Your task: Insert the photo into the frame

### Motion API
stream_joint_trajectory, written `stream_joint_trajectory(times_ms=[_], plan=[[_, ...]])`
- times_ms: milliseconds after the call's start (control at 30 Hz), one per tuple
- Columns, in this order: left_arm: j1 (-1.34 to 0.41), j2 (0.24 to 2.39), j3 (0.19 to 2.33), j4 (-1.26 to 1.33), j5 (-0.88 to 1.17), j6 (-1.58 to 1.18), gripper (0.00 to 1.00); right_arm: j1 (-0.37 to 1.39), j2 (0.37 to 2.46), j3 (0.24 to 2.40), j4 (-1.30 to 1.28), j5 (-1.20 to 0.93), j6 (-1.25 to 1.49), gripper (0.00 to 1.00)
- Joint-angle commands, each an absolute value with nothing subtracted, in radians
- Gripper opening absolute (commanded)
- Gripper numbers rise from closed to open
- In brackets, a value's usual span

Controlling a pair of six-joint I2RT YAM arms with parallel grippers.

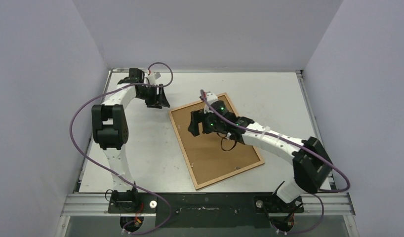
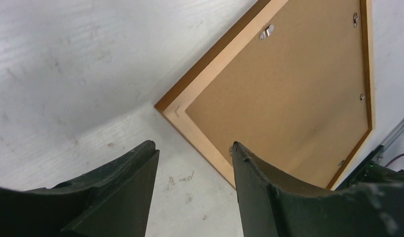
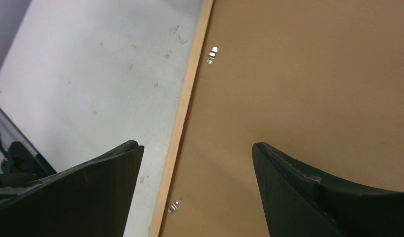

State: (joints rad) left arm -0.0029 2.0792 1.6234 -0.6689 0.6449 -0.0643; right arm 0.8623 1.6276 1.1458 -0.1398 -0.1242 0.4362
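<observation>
The orange-brown frame (image 1: 183, 148) lies face down and askew on the white table (image 1: 136, 148). The plain brown backing sheet (image 1: 217, 155) sits inside it. The photo is hidden. My left gripper (image 1: 158, 101) is open and empty, just off the frame's far left corner; the left wrist view shows that corner (image 2: 200, 140) between its fingers. My right gripper (image 1: 195, 126) is open and empty above the frame's left side. The right wrist view shows the frame's edge (image 3: 182, 113) and the backing (image 3: 299, 89) below it.
Small metal clips (image 3: 213, 51) sit along the inner edge of the frame, several also in the left wrist view (image 2: 265, 32). Grey walls close in the table on three sides. A metal rail (image 1: 205, 202) runs along the near edge.
</observation>
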Motion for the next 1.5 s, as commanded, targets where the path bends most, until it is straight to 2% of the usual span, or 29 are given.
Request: stream_joint_trajectory(times_ms=[0,200,367,833,1100,1467], plan=[[-0.066,2.137,1.764,-0.714,0.588,0.069,0.55,0.803,1.465,1.006,-0.149,-0.254,0.534,0.84],[-0.166,2.270,1.946,-0.836,0.520,0.194,0.56,0.783,1.417,0.883,-0.126,-0.274,0.555,0.84],[-0.207,2.330,2.013,-0.873,0.471,0.244,0.53,0.782,1.441,0.829,-0.068,-0.292,0.567,0.82],[-0.243,2.365,1.978,-0.826,0.345,0.286,0.41,0.780,1.446,0.798,-0.031,-0.273,0.544,0.82],[-0.224,2.358,1.965,-0.721,0.230,0.223,0.26,0.780,1.479,0.819,-0.008,-0.270,0.539,0.81],[-0.180,2.405,2.054,-0.704,0.157,0.197,0.24,0.781,1.575,0.837,0.108,-0.325,0.551,0.79]])
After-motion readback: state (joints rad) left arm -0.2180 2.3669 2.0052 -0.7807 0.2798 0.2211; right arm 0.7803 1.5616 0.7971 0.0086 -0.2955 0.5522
